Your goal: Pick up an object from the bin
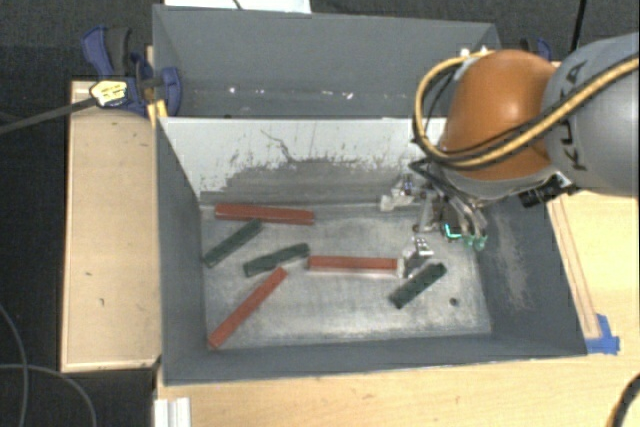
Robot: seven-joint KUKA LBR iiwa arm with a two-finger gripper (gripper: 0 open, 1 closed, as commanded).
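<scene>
On the floor of the bin [340,313], a long red bar [265,212] lay level along the foot of the back wall, toward the left. Just in front of it a dark green bar [232,243] lay tilted near the left wall, and a shorter green bar [276,260] lay close to its right, apart from it. A slanting red bar [247,307] ran from just under that shorter bar's right end down toward the front left corner.
</scene>
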